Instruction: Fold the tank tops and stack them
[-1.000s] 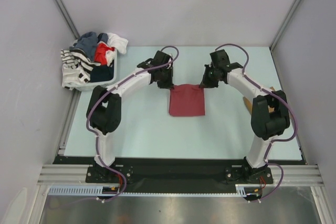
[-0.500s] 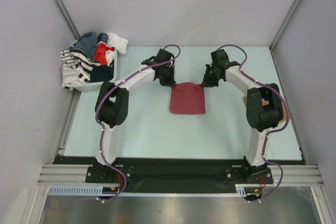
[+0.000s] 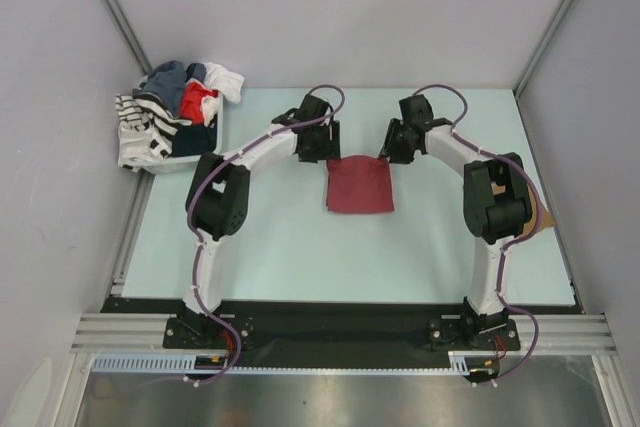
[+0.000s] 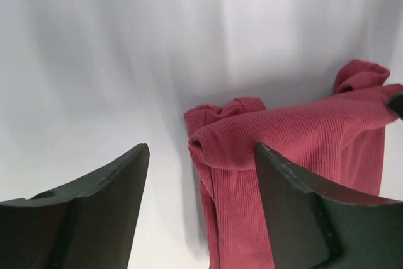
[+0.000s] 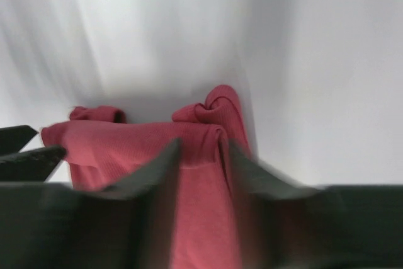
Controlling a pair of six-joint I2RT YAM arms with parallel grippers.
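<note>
Left wrist view: the left tool has both fingers spread wide and pinches nothing. The maroon tank top lies on the worktop beyond. Its bunched corner shows in the gap and passes behind the finger on the 3 o'clock side.

Right wrist view (blurred): the right tool has its fingers parted by a narrow gap. A rumpled corner of the same garment shows through it. Contact between fingers and cloth cannot be told.

Top external view: the tools sit at the garment's 11 and 1 o'clock corners. The garment lies flat, folded to a near-square, at worktop centre, slightly toward 12 o'clock.

At 10 o'clock, a pale bin holds a heap of mixed clothes: striped, red, white, grey-blue and navy. Some spill over its 9 o'clock rim.

At 3 o'clock, a tan-brown cloth is largely hidden by the right arm.
</note>
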